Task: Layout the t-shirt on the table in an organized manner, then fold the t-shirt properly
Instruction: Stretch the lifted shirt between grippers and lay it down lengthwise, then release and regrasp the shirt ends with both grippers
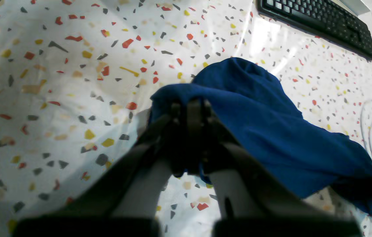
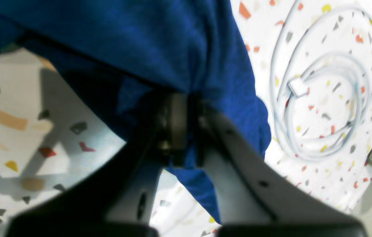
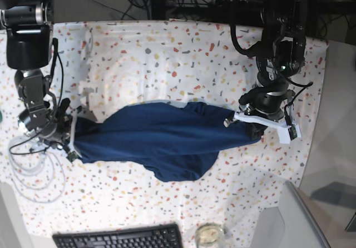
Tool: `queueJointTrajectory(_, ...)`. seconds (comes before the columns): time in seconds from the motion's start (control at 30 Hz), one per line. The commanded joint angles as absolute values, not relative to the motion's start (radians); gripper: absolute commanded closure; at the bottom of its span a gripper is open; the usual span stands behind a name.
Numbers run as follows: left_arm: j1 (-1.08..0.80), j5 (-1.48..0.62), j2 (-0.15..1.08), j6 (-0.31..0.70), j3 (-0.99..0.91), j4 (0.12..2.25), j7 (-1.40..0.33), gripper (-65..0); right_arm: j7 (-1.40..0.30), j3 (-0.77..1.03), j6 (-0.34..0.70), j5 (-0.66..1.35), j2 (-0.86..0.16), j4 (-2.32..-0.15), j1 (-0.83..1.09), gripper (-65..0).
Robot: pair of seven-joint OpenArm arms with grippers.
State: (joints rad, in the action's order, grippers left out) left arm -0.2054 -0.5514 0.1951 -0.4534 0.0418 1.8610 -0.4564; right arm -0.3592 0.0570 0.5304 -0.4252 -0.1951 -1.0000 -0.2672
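The navy-blue t-shirt [image 3: 161, 137] stretches across the middle of the speckled table [image 3: 167, 59], hanging between both arms. My left gripper [image 1: 190, 112] is shut on a bunched end of the t-shirt [image 1: 258, 125]; in the base view the left gripper [image 3: 253, 127] holds the shirt's right end. My right gripper [image 2: 187, 121] is shut on a fold of the t-shirt [image 2: 159, 42], and in the base view the right gripper [image 3: 71, 137] is at the shirt's left end. A loose lobe of fabric sags toward the keyboard side.
A black keyboard [image 3: 119, 238] lies at the near table edge, also seen as the keyboard [image 1: 320, 23] in the left wrist view. A coiled white cable [image 2: 324, 98] lies beside the right gripper, the same cable [image 3: 30, 170] at the table's left. A glass [image 3: 208, 236] stands beside the keyboard.
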Motion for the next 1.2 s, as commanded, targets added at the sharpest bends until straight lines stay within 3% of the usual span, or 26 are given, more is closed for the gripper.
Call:
queueJointTrajectory(0.0,-0.194,-0.549,0.200,-0.449,0.039,1.876,-0.432,0.0,-0.348,0.062,0.521,-0.426,-0.213,-1.023,-0.289,0.0)
queueJointTrajectory(0.23,-0.197,-0.553,0.216,-0.449,0.004,1.931,-0.432,0.0,-0.504,0.062,0.533,-0.430,-0.255,-1.348,-0.113,-0.6)
queueJointTrajectory(0.37,-0.183,-0.553,0.214,-0.449,-0.035,1.972,-0.430,0.0,-0.628,0.062,0.653,-0.430,-0.288,-1.635,0.010,-0.6)
queueJointTrajectory(0.47,-0.108,-0.555,0.211,-0.449,-0.021,1.949,-0.432,0.0,-0.688,0.051,0.698,-0.430,-0.300,-1.684,-0.033,-0.6)
queueJointTrajectory(0.57,-0.025,-0.550,0.183,-0.450,0.018,1.885,-0.432,0.0,-0.700,0.004,0.698,-0.430,-0.305,-1.538,-0.182,-0.6)
queueJointTrajectory(0.67,0.058,-0.549,0.166,-0.450,0.061,1.765,-0.432,0.0,-0.682,-0.065,0.698,-0.430,-0.306,-1.250,-0.394,-0.6)
queueJointTrajectory(0.87,0.140,-0.549,0.165,-0.450,0.105,1.598,-0.426,0.0,-0.463,-0.130,0.694,-0.430,-0.302,-0.667,-0.710,-1.4)
queueJointTrajectory(0.97,0.136,-0.549,0.165,-0.450,0.097,1.596,-0.429,0.0,-0.383,-0.130,0.575,-0.430,-0.300,-0.553,-0.759,-2.1)
queueJointTrajectory(1.03,0.128,-0.549,0.166,-0.450,0.104,1.598,-0.429,0.0,-0.383,-0.127,0.535,-0.430,-0.300,-0.555,-0.759,-8.1)
queueJointTrajectory(1.17,0.102,-0.549,0.171,-0.450,0.108,1.598,-0.430,0.0,-0.483,-0.070,0.535,-0.426,-0.329,-0.671,-0.725,-32.0)
